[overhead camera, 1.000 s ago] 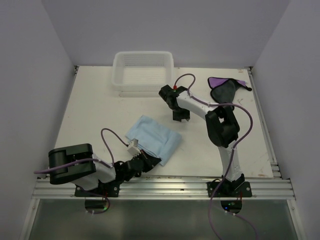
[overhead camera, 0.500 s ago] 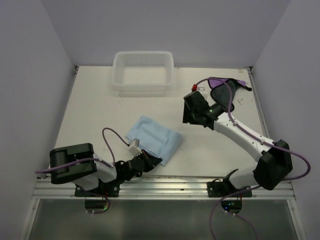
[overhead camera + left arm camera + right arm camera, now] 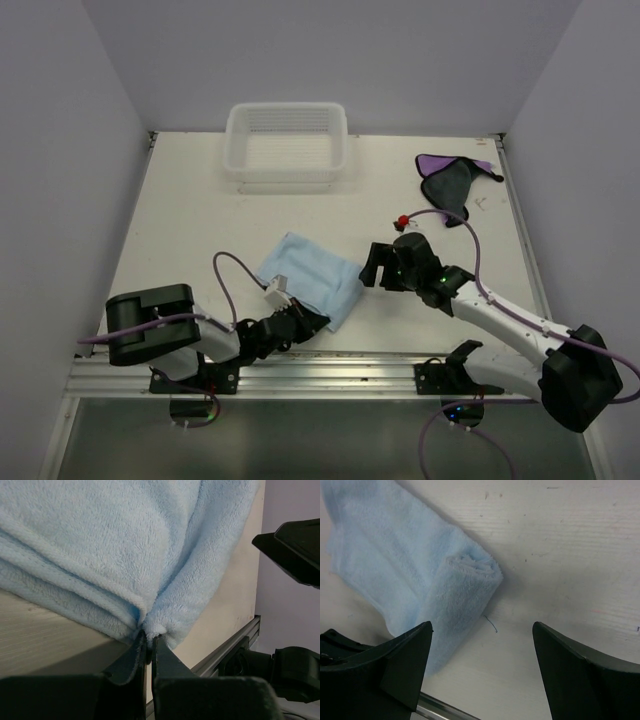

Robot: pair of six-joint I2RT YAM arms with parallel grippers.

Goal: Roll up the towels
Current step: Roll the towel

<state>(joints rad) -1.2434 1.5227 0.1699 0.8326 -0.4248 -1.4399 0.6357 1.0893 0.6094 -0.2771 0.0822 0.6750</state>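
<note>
The light blue towel lies folded near the table's front edge; it also shows in the left wrist view and the right wrist view. My left gripper is shut on the towel's near corner, its jaws pinching the cloth. My right gripper is open and empty, hovering just right of the towel's right end. The purple towel with a dark grey side lies crumpled at the back right, away from both grippers.
A white mesh basket stands at the back centre. The metal rail runs along the table's front edge just below the left gripper. Purple-grey walls close in on both sides.
My right arm has swung from the middle of the table forward to the blue towel's right end. The left gripper stays on the towel's corner.
</note>
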